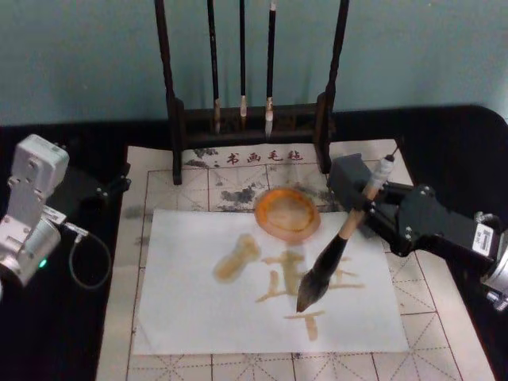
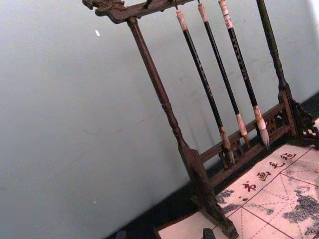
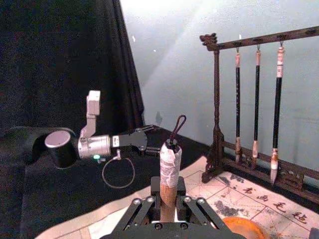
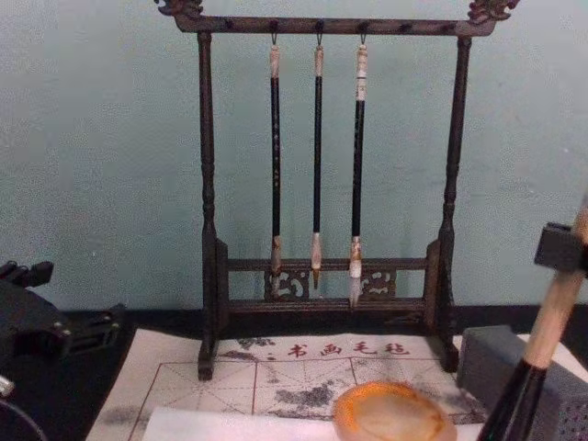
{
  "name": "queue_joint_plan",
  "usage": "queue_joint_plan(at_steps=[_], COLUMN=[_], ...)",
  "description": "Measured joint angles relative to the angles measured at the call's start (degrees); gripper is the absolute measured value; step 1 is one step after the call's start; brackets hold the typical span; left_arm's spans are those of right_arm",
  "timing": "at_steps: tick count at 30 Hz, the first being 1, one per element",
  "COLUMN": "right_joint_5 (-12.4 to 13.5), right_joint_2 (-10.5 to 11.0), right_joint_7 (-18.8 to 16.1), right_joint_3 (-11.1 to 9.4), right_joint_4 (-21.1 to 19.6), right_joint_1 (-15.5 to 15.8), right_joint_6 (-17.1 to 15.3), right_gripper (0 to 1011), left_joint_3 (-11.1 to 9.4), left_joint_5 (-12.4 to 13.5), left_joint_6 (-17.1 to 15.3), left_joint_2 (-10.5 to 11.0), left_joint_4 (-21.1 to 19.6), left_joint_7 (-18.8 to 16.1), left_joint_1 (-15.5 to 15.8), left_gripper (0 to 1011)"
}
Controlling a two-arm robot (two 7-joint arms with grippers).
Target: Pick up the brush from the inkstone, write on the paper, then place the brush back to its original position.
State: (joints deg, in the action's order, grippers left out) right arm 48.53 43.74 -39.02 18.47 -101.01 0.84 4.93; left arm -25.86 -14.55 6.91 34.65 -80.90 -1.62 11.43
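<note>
Brush (image 1: 341,240) clamped in the right gripper (image 1: 365,203) over the paper (image 1: 194,305)
The right gripper's fingers are closed on the tan handle of the brush just below its whitish end, and the brush tilts so that its bristles point down at the sheet among amber strokes (image 1: 238,259); whether the tip touches cannot be told. The paper lies on the gridded felt mat (image 1: 448,317), with the orange inkstone (image 1: 287,213) at its far edge, just beside the brush's handle. Behind stands a wooden rack (image 1: 171,103) hung with three thin brushes (image 1: 242,63). The left gripper (image 1: 99,189) is held still above the black cloth, left of the mat, well apart from the paper
</note>
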Motion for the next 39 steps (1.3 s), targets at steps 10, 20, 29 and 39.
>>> queue_joint_plan(at_steps=[10,20,29,39], right_joint_5=[-3.4,-4.5,-4.6,-5.3], right_joint_2=[-0.1,-0.4,-0.5,-0.3], right_joint_7=[0.0,-0.6,-1.1,-1.3], right_joint_3=[0.2,-0.2,-0.5,-0.4], right_joint_4=[-0.6,-0.9,-1.1,-1.5], right_joint_1=[1.2,1.8,2.4,2.9], right_joint_6=[2.0,2.7,2.8,2.8], right_gripper=[187,187,187,187], left_joint_3=[0.0,0.0,0.0,0.0], left_joint_5=[0.0,0.0,0.0,0.0], left_joint_6=[0.0,0.0,0.0,0.0], left_joint_2=[0.0,0.0,0.0,0.0], left_joint_4=[0.0,0.0,0.0,0.0], left_joint_7=[0.0,0.0,0.0,0.0], left_joint_1=[0.0,0.0,0.0,0.0], left_gripper=[1001,1001,1001,1001])
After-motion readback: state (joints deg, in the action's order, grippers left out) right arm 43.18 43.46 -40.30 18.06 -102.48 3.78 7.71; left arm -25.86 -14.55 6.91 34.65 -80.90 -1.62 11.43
